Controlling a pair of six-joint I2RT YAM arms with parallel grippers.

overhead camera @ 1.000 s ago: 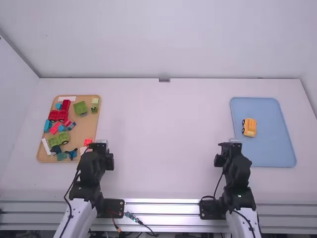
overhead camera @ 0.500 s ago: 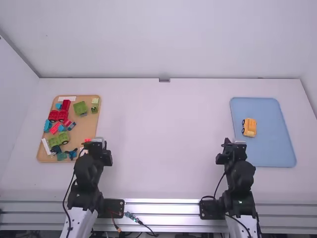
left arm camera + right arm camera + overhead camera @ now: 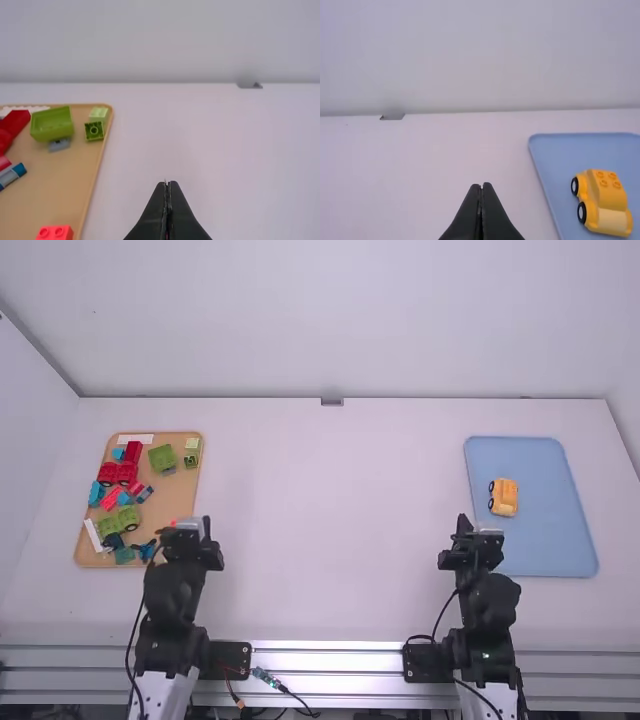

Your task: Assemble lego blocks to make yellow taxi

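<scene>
Yellow taxi [image 3: 607, 197] sits on blue tray [image 3: 560, 155], 2 black wheels [image 3: 575, 186] showing.

High view looks down from behind, nearer wrist views forward, sharing the wall [image 3: 340, 320].

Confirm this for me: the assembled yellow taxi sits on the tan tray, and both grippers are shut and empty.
Not quite: the tray is wrong. The high view shows the assembled yellow taxi on the blue tray. The left gripper and right gripper are shut and empty.
</scene>
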